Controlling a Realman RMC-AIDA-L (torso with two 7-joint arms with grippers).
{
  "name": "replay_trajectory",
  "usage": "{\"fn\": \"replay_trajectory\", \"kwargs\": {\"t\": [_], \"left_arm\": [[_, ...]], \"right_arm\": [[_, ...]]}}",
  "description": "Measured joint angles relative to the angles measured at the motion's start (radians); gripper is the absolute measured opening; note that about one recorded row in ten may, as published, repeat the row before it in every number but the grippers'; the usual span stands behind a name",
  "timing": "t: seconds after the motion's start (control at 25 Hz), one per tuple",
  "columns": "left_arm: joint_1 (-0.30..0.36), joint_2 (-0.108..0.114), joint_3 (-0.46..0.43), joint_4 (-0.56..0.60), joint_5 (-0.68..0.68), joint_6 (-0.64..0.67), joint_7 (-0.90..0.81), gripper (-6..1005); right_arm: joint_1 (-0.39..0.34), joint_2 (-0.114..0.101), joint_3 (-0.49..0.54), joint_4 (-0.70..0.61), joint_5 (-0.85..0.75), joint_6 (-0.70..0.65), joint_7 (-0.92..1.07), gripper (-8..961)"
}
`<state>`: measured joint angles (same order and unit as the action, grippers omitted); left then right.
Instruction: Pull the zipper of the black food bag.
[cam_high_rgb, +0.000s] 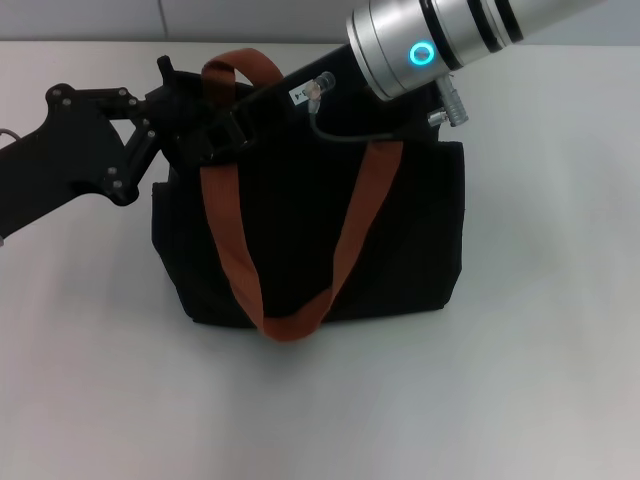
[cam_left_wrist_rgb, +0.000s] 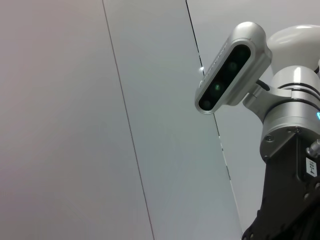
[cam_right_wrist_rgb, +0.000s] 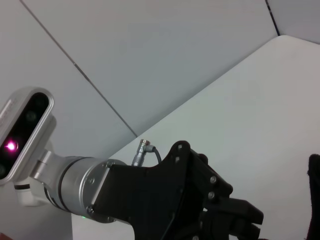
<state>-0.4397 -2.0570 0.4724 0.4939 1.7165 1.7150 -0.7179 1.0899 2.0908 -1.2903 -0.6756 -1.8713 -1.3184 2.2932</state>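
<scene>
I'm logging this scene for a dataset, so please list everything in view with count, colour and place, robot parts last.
Black food bag: one, black, middle of the table.
Strap handles: two, orange-brown, one looping down the bag's front, one arching at its top left.
Zipper: not visible, hidden by the arms.
Table: one, white, beneath the bag.
Wall panels: pale grey, behind the table.
Left gripper: one, black, at the bag's top left edge.
Right gripper: one, black on a silver wrist, at the bag's top, mostly hidden.
</scene>
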Motion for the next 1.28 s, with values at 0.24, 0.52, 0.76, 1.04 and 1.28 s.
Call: {"fn": "replay_trajectory", "kwargs": {"t": [0.24,0.52,0.76,1.04,1.28], "left_arm": [[0.002,0.000,0.000,0.000,0.000,0.000,0.001,20],[0.003,0.001,-0.013,-0.001,0.000,-0.007,-0.002,20],[0.003,0.003,-0.017,-0.001,-0.001,-0.008,-0.004,21],[0.002,0.003,-0.022,0.000,-0.002,-0.009,-0.005,20],[0.001,0.004,-0.030,0.000,-0.002,-0.011,-0.005,20]], "right_arm": [[-0.009,0.000,0.002,-0.008,0.001,0.001,0.000,-2],[-0.042,-0.006,0.005,-0.053,-0.007,0.001,0.021,-2],[-0.078,-0.007,0.002,-0.121,-0.044,0.002,0.057,-2],[-0.096,-0.008,0.006,-0.150,-0.089,-0.001,0.086,-2],[-0.117,-0.008,0.008,-0.193,-0.126,-0.004,0.118,-1]]}}
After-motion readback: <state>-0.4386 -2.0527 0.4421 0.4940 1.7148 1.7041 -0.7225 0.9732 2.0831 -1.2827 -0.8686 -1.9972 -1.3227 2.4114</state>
